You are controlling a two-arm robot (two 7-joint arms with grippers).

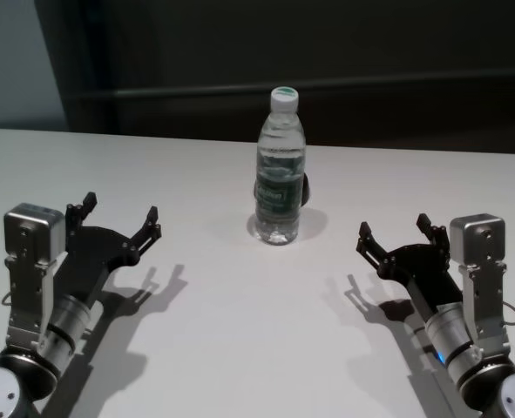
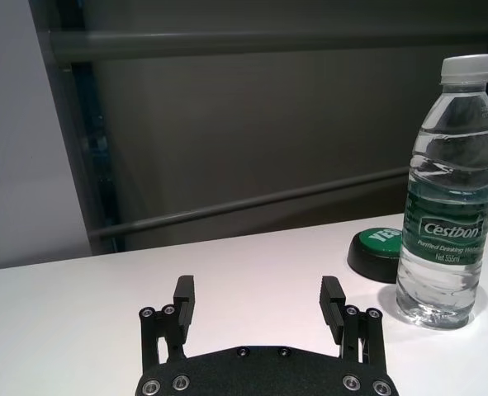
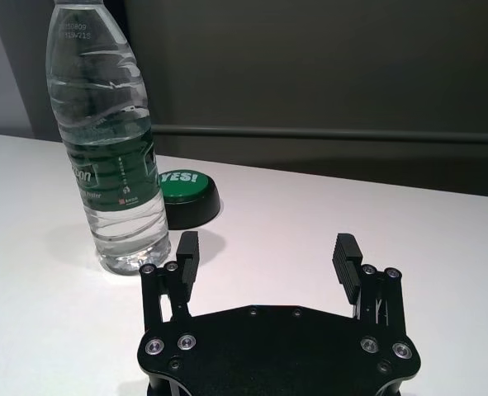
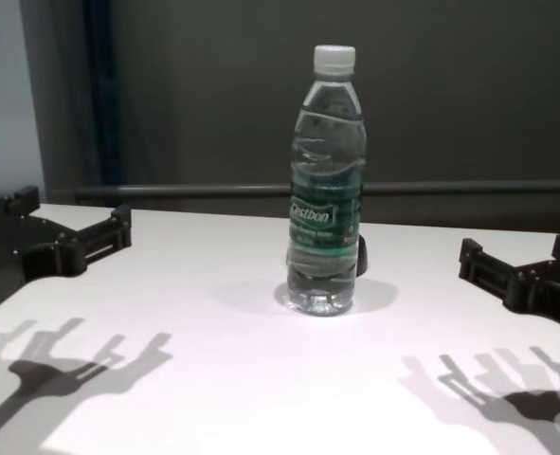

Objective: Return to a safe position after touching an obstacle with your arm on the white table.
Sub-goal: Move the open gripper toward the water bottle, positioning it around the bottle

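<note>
Head view: the bottle (image 1: 280, 170) is seen upright at the centre of the table (image 1: 240, 348). The left gripper (image 1: 120, 218) is held at its 8 o'clock and the right gripper (image 1: 396, 233) at its 4 o'clock, both well apart from it, jaws spread and empty (a parked look, judged as the safe pose).

Left wrist view: open fingers (image 2: 183, 303) are shown over bare table; the bottle lies at 2 o'clock, untouched.

Right wrist view: spread fingers (image 3: 346, 259) are shown; a green button (image 3: 187, 196) is tucked just behind the bottle.

Chest view: the bottle is seen standing at centre, with both grippers at the edges, off it.
</note>
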